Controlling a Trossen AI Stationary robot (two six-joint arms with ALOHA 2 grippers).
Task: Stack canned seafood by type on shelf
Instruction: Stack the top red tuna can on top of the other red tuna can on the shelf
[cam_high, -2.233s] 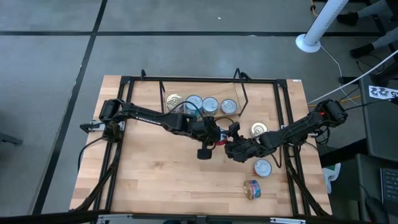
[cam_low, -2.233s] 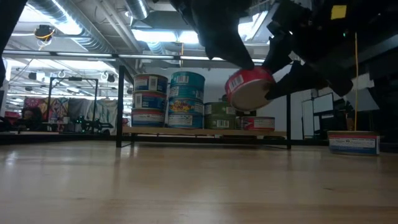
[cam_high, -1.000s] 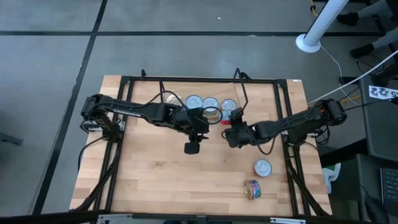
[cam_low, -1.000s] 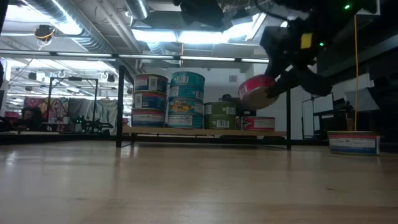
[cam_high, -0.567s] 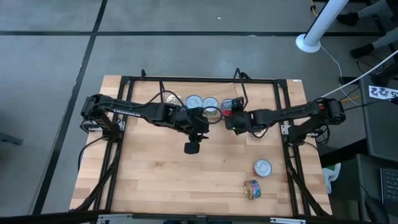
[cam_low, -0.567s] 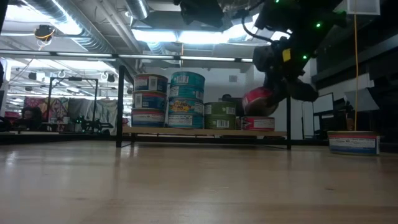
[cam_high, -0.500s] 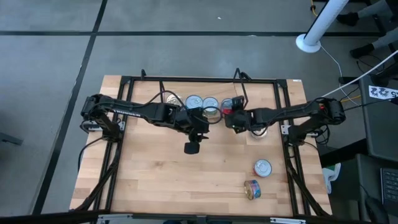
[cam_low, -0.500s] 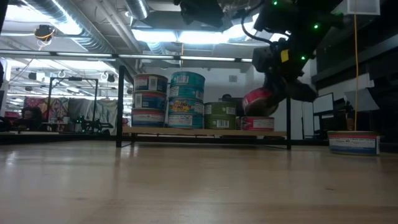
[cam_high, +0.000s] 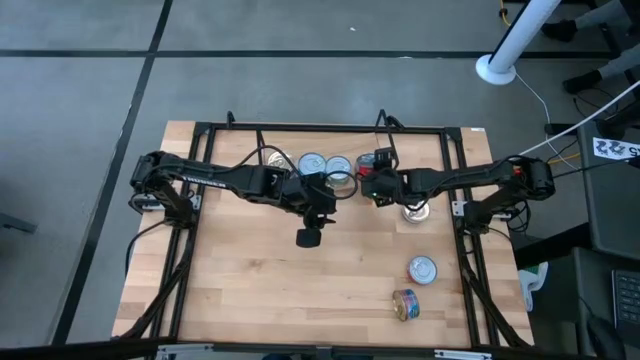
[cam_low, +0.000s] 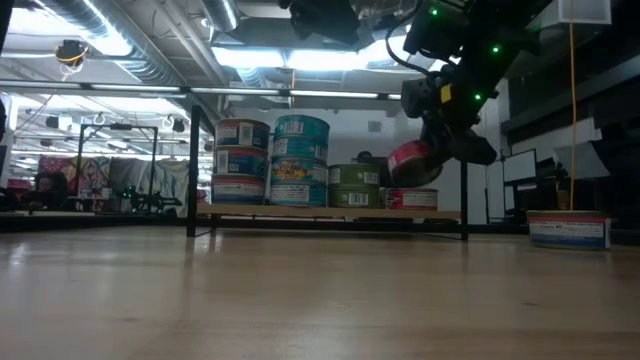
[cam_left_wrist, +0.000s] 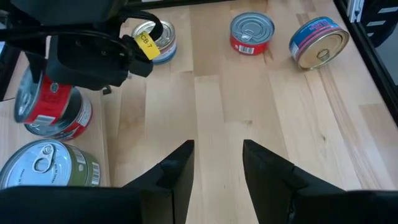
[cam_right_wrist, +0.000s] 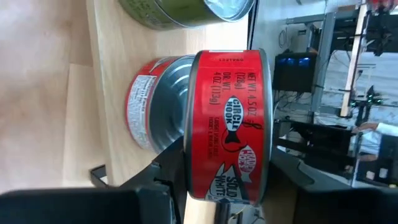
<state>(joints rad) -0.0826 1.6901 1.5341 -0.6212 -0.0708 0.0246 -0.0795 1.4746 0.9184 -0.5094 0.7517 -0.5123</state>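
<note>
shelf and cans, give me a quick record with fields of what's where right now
shelf: far side of the table, holding four stacks of tins
left stacks: two three-high stacks, multicoloured and blue-topped
green tins: stack of two, next on the board
red tin on shelf: lowest, at the right end
right gripper: shut on a second red tin, tilted, just above the one on the shelf
left gripper: open, empty, near the shelf
loose tins: three on the table, two upright and one on its side
</note>
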